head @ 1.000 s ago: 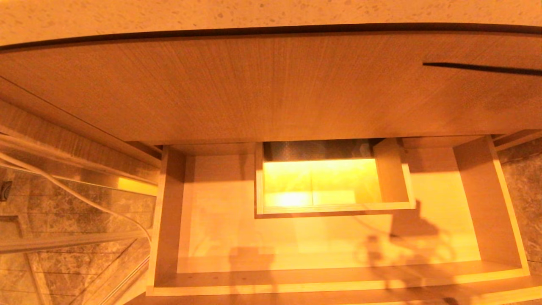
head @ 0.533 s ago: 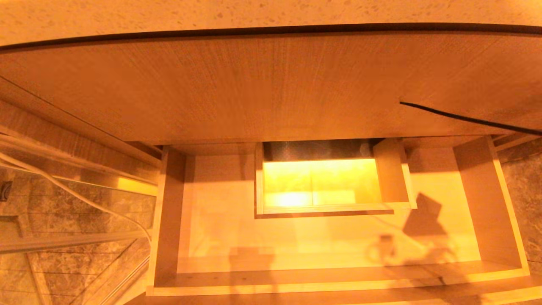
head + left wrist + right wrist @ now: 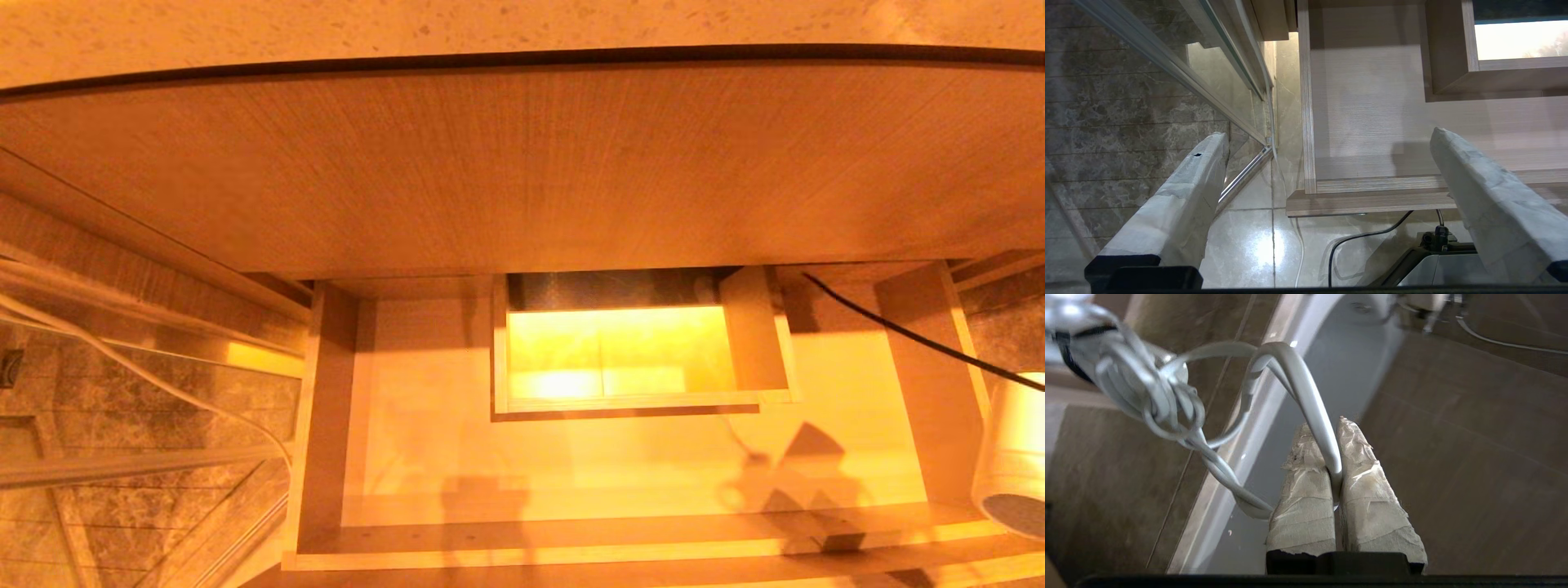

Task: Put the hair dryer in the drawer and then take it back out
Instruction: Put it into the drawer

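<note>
My right pincer (image 3: 1331,457) is clamped on the white hair dryer's (image 3: 1012,457) grey cord (image 3: 1306,400). Barrel hangs at the wide pale wood drawer's (image 3: 620,531) right edge, probably just outside. Left pincer (image 3: 1327,171) gapes wide, holding nothing.

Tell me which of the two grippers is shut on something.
The right gripper: its taped fingers pinch a loop of the hair dryer's white cord. The left gripper hangs open and empty near the drawer's left front corner.

My head camera looks down into the drawer (image 3: 620,457); my left wrist camera shares its near-left corner; right wrist faces a white bathtub and brown tiles.
</note>
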